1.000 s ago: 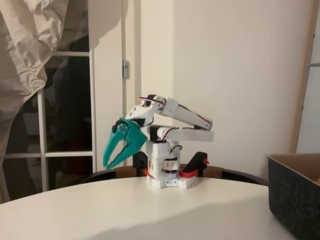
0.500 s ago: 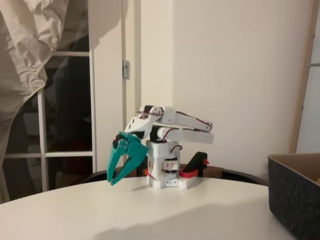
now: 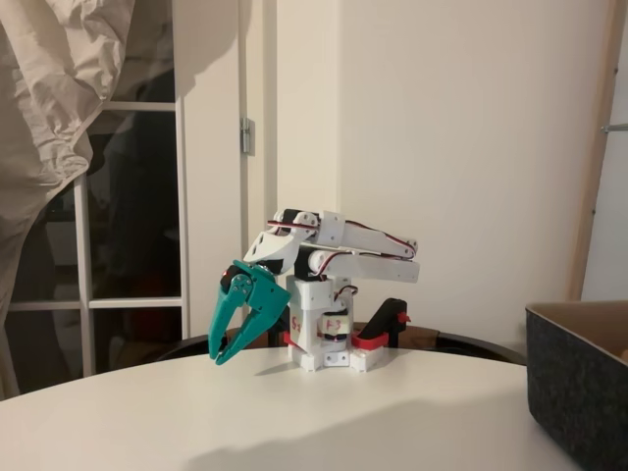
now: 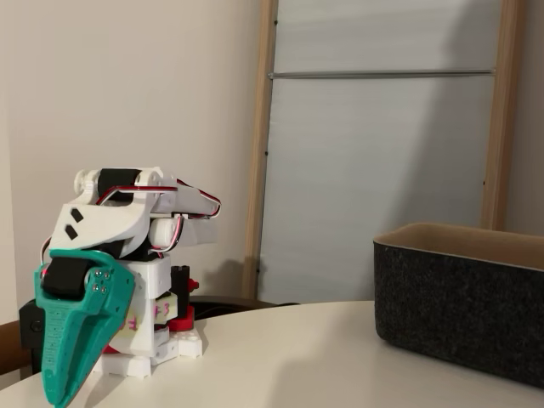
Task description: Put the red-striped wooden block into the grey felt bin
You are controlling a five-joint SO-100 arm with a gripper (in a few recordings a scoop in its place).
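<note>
**Arm folded near its base, nothing gripped**

In a fixed view, the arm is seen folded low over its base [image 3: 322, 339], with the teal gripper [image 3: 224, 353] pointed down and to the left of the base, its tips well above the counter [image 3: 294, 422]. The jaws are seen shut, with nothing held between them. The bin [image 3: 579, 378] is seen at the right edge, well apart from the base, its tan lining visible above the dark wall.

In another fixed view, the gripper [image 4: 58, 395] is seen edge-on in front of the base, so the jaw gap cannot be judged there. The bin [image 4: 459, 310] stands well to the right of the base.

The block cannot be made out on the counter; whether it lies inside the bin is hidden by the walls. The step is judged to be either rest after a drop or the start of a search. The block must be located before any reach is made.
</note>
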